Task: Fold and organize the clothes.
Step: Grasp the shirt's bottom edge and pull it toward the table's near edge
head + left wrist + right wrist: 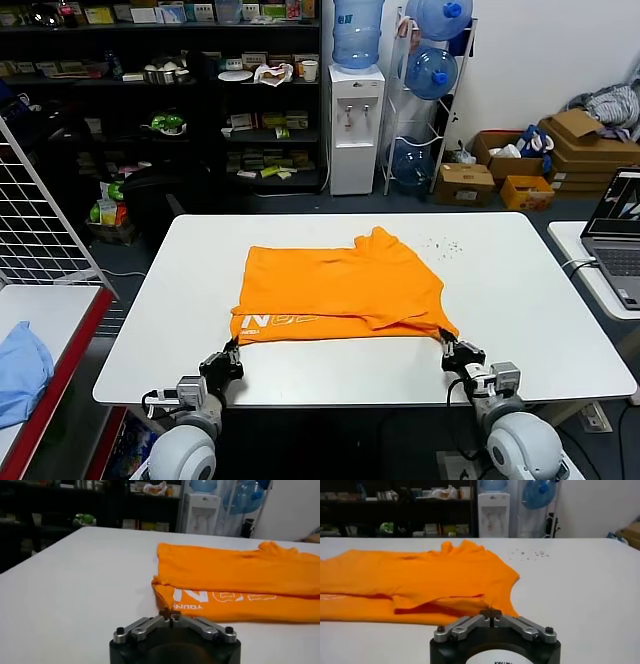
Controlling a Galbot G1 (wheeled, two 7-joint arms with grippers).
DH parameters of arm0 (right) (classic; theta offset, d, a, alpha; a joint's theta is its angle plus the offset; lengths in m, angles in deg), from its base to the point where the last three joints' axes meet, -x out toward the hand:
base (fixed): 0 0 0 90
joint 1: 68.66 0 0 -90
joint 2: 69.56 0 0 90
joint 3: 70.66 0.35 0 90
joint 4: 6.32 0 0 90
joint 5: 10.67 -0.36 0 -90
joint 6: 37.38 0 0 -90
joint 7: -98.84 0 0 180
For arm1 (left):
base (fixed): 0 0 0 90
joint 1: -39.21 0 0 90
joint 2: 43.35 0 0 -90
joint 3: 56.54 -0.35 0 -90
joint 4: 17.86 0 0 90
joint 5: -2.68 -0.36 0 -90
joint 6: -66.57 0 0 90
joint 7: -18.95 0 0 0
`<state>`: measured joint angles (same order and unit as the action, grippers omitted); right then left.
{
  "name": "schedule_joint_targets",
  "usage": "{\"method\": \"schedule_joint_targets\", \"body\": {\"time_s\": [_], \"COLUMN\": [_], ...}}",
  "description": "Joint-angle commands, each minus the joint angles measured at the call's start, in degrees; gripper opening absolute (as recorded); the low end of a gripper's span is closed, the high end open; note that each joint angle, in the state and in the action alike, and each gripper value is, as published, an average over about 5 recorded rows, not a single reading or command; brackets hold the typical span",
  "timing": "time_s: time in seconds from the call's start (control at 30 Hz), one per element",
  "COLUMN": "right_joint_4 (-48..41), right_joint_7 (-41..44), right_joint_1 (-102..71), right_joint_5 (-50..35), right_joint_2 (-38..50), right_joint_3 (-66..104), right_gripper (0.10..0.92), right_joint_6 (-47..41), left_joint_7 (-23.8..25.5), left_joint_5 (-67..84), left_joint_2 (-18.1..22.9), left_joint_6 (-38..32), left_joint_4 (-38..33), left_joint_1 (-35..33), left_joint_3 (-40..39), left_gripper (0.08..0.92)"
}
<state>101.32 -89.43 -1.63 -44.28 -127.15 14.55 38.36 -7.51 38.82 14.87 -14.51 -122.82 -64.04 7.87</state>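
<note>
The bright orange T-shirt lies folded on the white table, with white lettering along its near left edge. My left gripper is at the shirt's near left corner. In the left wrist view its fingertips are shut on the corner of the shirt. My right gripper is at the near right corner. In the right wrist view its fingertips are shut on the hem of the shirt. Both grippers are low at the table's near edge.
A light blue cloth lies on a red-edged table at the left. A laptop sits on a side table at the right. A wire grid panel stands at the left. Small dark specks dot the table beyond the shirt.
</note>
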Motion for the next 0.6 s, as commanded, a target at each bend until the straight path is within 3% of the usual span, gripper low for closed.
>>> {"method": "schedule_joint_targets", "body": {"time_s": [0.03, 0.3, 0.6], "right_joint_4": [8.67, 15.21, 18.02], "right_joint_7": [-1.43, -3.58, -5.73], "right_joint_1": [-8.13, -18.67, -24.25], "right_joint_5": [-3.26, -4.06, -3.45], "right_joint_2": [3.02, 4.56, 4.9], "right_joint_3": [2.68, 4.56, 5.27], "right_gripper": [0.123, 0.123, 0.123], "right_joint_6": [-0.74, -2.86, -4.1], "left_joint_7": [-0.69, -1.52, -2.41], "left_joint_5": [2.1, 4.58, 3.1], "left_joint_2": [-5.75, -11.79, -13.72], "left_joint_6": [0.21, 1.02, 0.97], "left_joint_4": [-7.09, -14.05, -19.95], "left_joint_1": [-3.17, -11.13, -22.12], "left_joint_3": [2.34, 5.07, 6.48], "left_gripper": [0.094, 0.094, 0.094]}}
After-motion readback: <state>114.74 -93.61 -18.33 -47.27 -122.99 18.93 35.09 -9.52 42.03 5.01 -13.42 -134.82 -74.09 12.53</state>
